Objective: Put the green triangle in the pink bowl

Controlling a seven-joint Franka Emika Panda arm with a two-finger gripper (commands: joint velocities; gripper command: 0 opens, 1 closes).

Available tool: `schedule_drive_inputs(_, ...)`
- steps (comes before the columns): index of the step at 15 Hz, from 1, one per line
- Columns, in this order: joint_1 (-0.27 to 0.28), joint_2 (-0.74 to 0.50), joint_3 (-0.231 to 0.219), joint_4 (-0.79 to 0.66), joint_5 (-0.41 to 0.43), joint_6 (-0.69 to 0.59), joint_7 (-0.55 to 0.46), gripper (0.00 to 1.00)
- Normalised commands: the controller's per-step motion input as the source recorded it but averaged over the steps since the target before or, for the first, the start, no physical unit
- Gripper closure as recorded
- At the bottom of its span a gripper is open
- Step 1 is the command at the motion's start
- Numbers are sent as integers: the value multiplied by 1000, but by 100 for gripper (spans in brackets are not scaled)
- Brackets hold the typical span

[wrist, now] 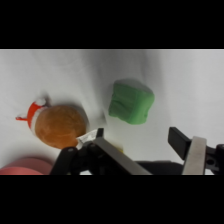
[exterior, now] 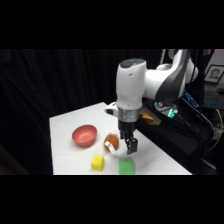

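The green triangle sits at the near edge of the table, free, w/ nothing touching it. In the wrist view the block lies ahead of the fingers, offset toward the upper middle, not between them yet.

Gripper hangs well above and a bit far-side of the block; jaws are spread wide, holding nothing. You've got room to straddle it.

What's around it: the yellow cube is just left of the green block, w/ a gap between. The brown-and-white object sits just behind, close to the gripper's left finger, so watch that side on the way down. In the wrist view it is near the left finger.

Approach step, I'd say. Bring the gripper toward the near edge until the block is centred between the fingers, then drop straight down. It's chunky w/ sloped faces, so try to close on two flat opposite sides, low on the body; a grip on the slopes may squeeze it out.

The pink bowl is far-left of the block, well apart. Lift clear of cube and brown object before heading there.
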Motion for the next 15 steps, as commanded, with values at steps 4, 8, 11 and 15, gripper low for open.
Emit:
schedule_drive_inputs(4,202,169,-144,10,-180,289,412,0)
schedule_drive_inputs(8,215,250,-217,84,-245,263,400,0)
schedule_drive_inputs(11,204,294,-203,187,-154,249,313,0)
schedule_drive_inputs(15,198,250,-162,199,-60,193,224,0)
